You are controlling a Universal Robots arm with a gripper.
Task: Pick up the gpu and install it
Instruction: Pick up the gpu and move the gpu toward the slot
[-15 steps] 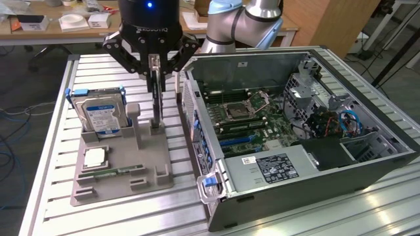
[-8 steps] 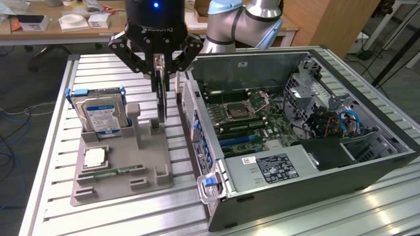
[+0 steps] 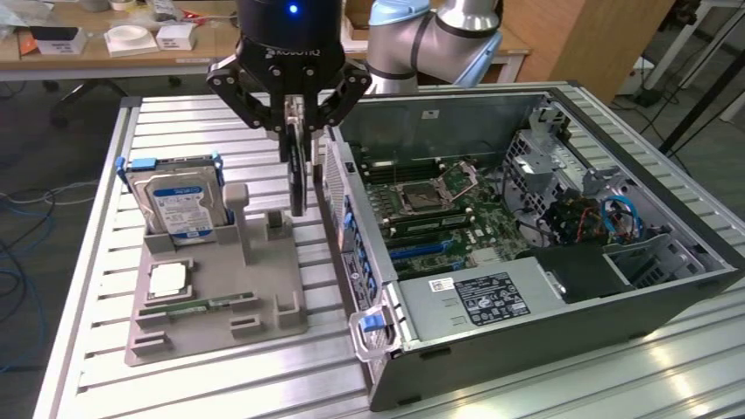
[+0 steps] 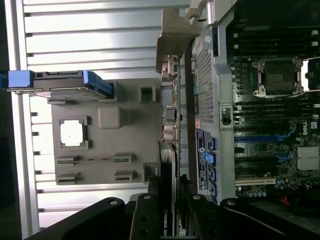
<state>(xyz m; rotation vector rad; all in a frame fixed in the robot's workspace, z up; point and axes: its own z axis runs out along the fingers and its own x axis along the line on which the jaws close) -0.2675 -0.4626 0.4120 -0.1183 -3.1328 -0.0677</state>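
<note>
Claw (image 3: 297, 131) around thin, flat gpu (image 3: 299, 185)

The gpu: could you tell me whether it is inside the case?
Outside: the thin black gpu card stands on edge in the black tool, over the grey tray.

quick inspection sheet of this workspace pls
surface: slatted metal table, grey holder on it
job's things: graphics card upright in the gripper, by the holder's edge; open computer case beside it
clutter: hard drive, processor chip, memory stick in the holder
grippers: gripper shut on the graphics card
cables: blue wires inside the case; loose cables on the floor
surroundings: wooden bench with white boxes behind
</note>
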